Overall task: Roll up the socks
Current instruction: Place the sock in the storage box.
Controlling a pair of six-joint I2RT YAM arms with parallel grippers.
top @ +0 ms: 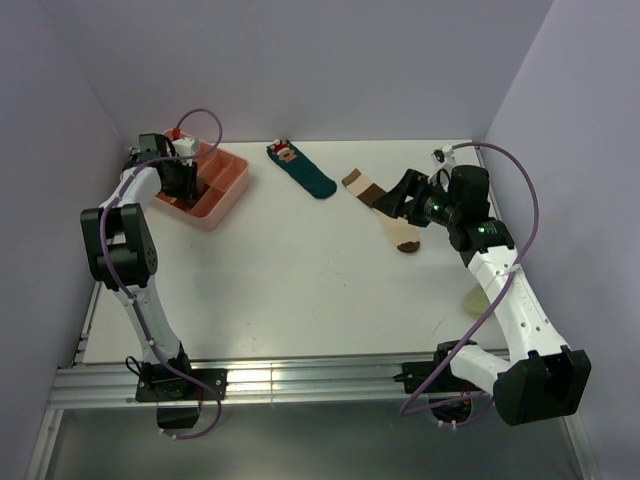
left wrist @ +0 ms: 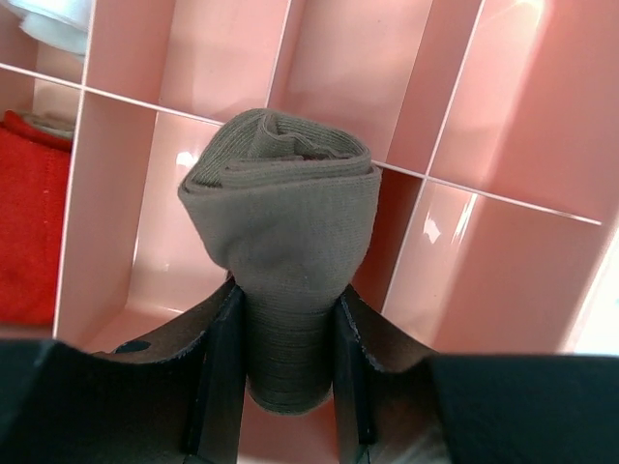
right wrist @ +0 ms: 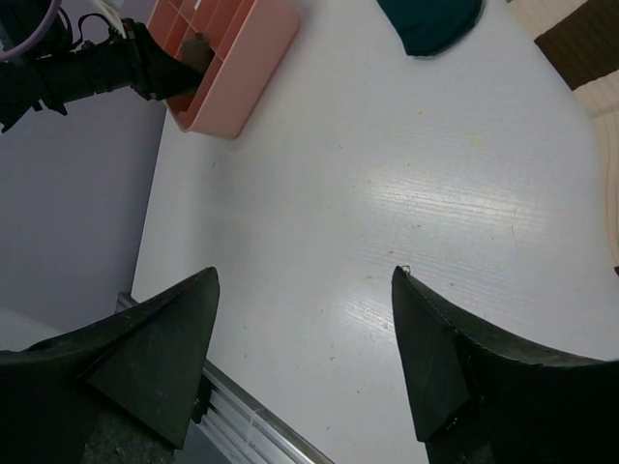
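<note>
The plain tan-brown sock (left wrist: 280,213) is rolled into a tight bundle, and my left gripper (left wrist: 287,300) is shut on its lower part. It hangs over a compartment of the pink divided tray (left wrist: 503,126). In the top view the left gripper (top: 185,180) is inside that tray (top: 225,195) at the far left. The cream sock with brown and tan bands (top: 400,232) lies flat at the right of the table; one corner of it (right wrist: 580,39) shows in the right wrist view. My right gripper (top: 402,198) hovers open high above the table with nothing between its fingers (right wrist: 303,275).
A dark teal sock (top: 300,168) with a red-and-white figure lies between the tray and the banded sock. One tray compartment holds something red (left wrist: 29,222), another something white (left wrist: 58,24). A pale cream item (top: 478,298) lies half hidden under the right arm.
</note>
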